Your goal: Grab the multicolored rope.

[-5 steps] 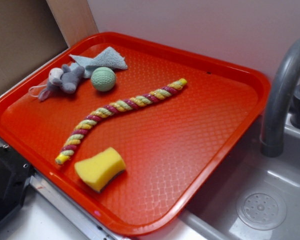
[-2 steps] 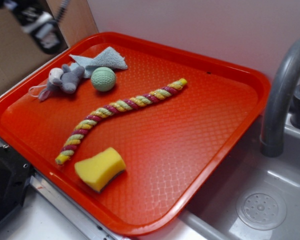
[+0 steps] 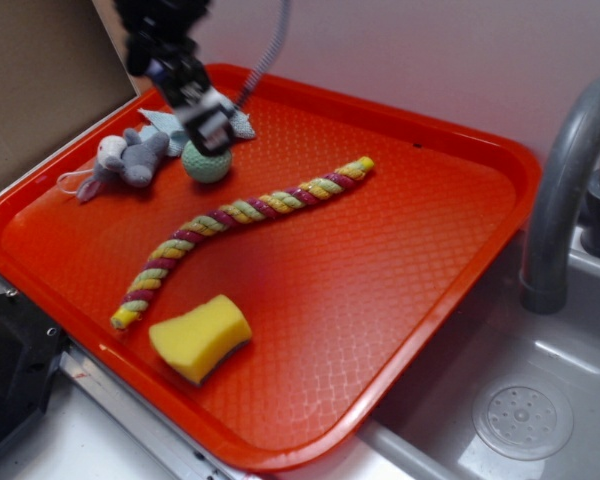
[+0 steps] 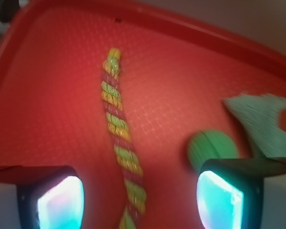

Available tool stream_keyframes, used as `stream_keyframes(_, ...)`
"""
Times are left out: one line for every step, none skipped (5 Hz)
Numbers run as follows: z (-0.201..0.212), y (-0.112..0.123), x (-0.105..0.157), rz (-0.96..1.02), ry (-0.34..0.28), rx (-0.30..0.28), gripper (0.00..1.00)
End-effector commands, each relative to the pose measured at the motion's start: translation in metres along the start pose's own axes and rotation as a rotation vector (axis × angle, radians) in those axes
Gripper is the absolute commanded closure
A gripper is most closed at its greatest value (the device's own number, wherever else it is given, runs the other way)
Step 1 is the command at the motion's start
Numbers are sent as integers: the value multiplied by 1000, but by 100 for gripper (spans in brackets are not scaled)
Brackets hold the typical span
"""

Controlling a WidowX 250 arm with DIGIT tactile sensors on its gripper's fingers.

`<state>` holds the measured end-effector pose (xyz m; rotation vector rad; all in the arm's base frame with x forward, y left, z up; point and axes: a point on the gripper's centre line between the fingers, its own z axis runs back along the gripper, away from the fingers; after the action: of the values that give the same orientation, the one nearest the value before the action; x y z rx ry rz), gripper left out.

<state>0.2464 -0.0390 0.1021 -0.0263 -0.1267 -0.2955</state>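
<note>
Multicolored rope [image 3: 238, 222] found lying flat on the red tray [image 3: 400, 240], stretched diagonally across its middle in a slight S-curve, yellow tips at both ends. Untouched by the claw [image 3: 208, 125]. Claw observed blurred in the exterior view, above the tray's far left portion, over the green ball [image 3: 207, 160] and well apart from the rope's near end. Seen open in the wrist view, fingers [image 4: 219, 200] spread wide, rope [image 4: 120, 143] running up between them and nothing gripped. Green ball noted just beyond the rope's middle, toward the tray's far rim. Pale blue-green cloth [image 3: 238, 118] noted behind the ball, partly covered by the claw. Grey plush toy [image 3: 128, 160] recorded left of the ball, near the tray's left rim. Yellow sponge [image 3: 200, 337] recorded beside the rope's near end, close to it but apart, by the tray's front rim. Grey faucet [image 3: 565, 190] and sink basin [image 3: 520, 400] noted right of the tray.
</note>
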Motion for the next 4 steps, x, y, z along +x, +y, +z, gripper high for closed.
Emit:
stream_keyframes(-35,-6,18,-74,35,48,0)
stream_keyframes(-52,-9,18,-111,65,34,0)
stream_keyframes(-66,-14,16,-142,95,30,0)
stream_keyframes(-77,-15,16,-149,123,31,0)
